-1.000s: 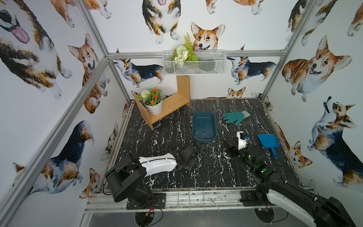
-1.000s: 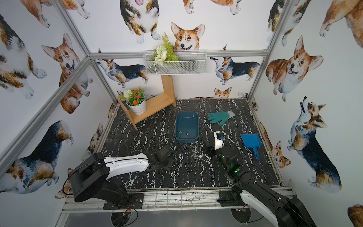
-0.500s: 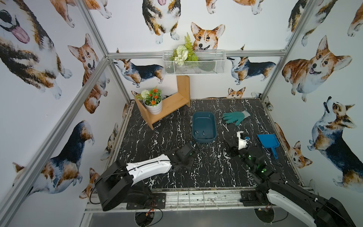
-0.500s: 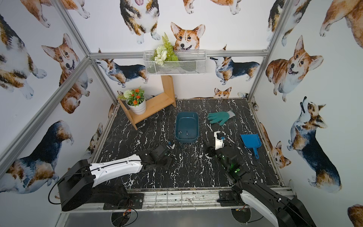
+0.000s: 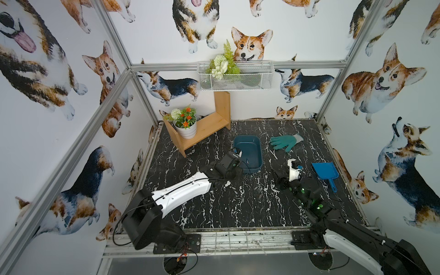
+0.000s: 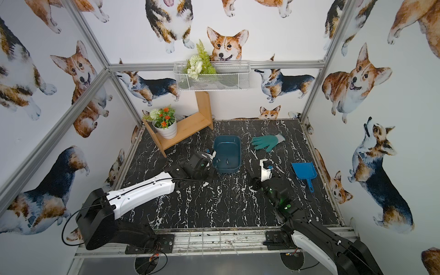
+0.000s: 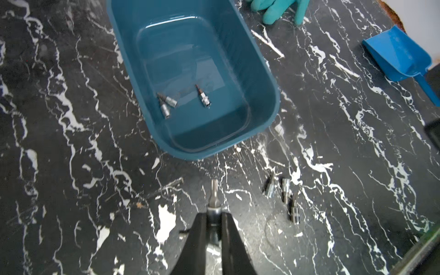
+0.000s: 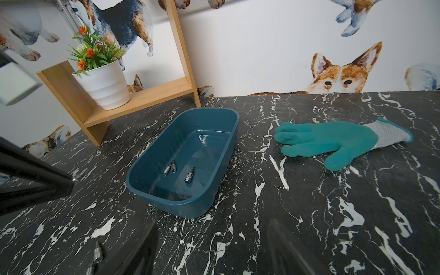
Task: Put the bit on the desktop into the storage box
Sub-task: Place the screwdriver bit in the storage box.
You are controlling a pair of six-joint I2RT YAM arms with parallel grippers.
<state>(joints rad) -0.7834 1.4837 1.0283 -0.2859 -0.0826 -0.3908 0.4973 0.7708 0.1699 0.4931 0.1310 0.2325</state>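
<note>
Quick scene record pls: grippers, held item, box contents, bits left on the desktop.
left gripper: shut on bit, close to storage box, bit not released
right gripper: open, empty
bits in box: three
loose bits on desktop: at least three
other: glove, scoop

Bright, even light from overhead; shadows are soft. A white glint sits in the storage box (image 8: 209, 147); the far edge of the desktop (image 8: 309, 214) bows, nearest foreground blurred.
</note>
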